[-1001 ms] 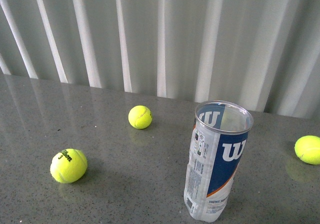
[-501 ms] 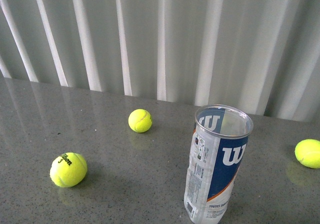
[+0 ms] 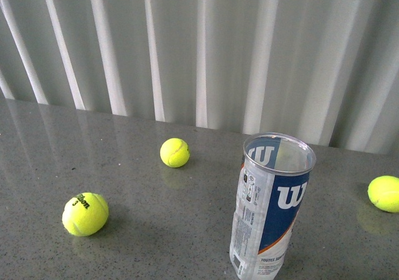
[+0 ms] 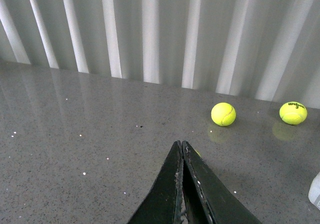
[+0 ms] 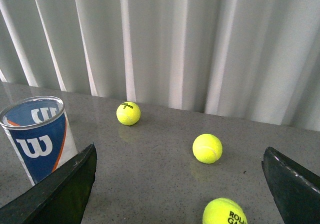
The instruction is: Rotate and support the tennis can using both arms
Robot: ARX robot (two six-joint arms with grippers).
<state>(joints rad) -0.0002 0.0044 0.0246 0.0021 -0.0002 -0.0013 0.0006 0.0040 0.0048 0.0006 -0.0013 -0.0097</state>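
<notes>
The tennis can (image 3: pixel 274 211) stands upright on the grey table, open end up, with its navy-and-white label and white W facing me. Neither arm shows in the front view. In the left wrist view my left gripper (image 4: pixel 181 144) is shut with nothing in it, low over the tabletop with a tennis ball mostly hidden behind its fingertips, and a sliver of the can (image 4: pixel 315 190) shows at the frame's edge. My right gripper (image 5: pixel 179 150) is wide open and holds nothing. The can (image 5: pixel 37 140) stands just outside one of its fingers (image 5: pixel 67 184).
In the front view, three yellow-green tennis balls lie loose on the table (image 3: pixel 187 230): one at the left front (image 3: pixel 85 214), one further back (image 3: pixel 174 153), one at the far right (image 3: pixel 384 193). A white pleated curtain (image 3: pixel 199 49) closes off the table's far edge.
In the front view the whole scene has slid slightly downward. The can and balls keep their places relative to one another.
</notes>
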